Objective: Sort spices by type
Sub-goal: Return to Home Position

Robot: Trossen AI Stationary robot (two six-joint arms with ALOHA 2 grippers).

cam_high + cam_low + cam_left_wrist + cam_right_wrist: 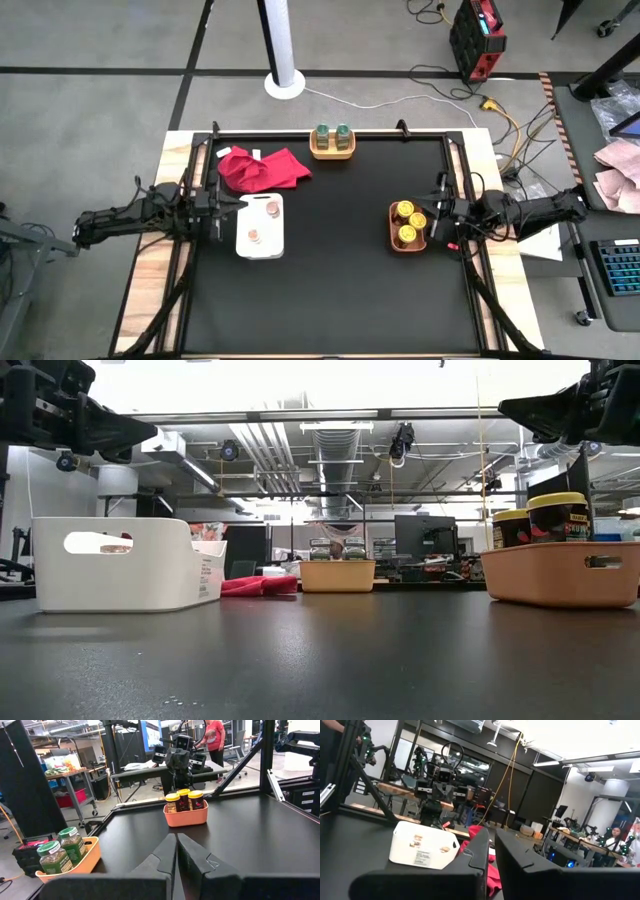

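Three yellow-lidded spice jars point(408, 222) stand in an orange tray point(394, 238) at the table's right. Two green-lidded jars point(332, 133) stand in a yellow tray point(332, 153) at the far edge. Two pinkish-brown jars point(263, 222) sit in a white tray point(245, 245) at the left. My left gripper point(176, 836) hovers shut at the left edge, beside the white tray, pointing level across the table. My right gripper point(491, 831) hovers shut at the right edge, beside the orange tray, and holds nothing.
A red cloth point(262, 168) lies crumpled at the far left, between the white tray and the yellow tray. The black tabletop point(330, 290) spreads bare through the middle and near side. A person stands in the room beyond the table.
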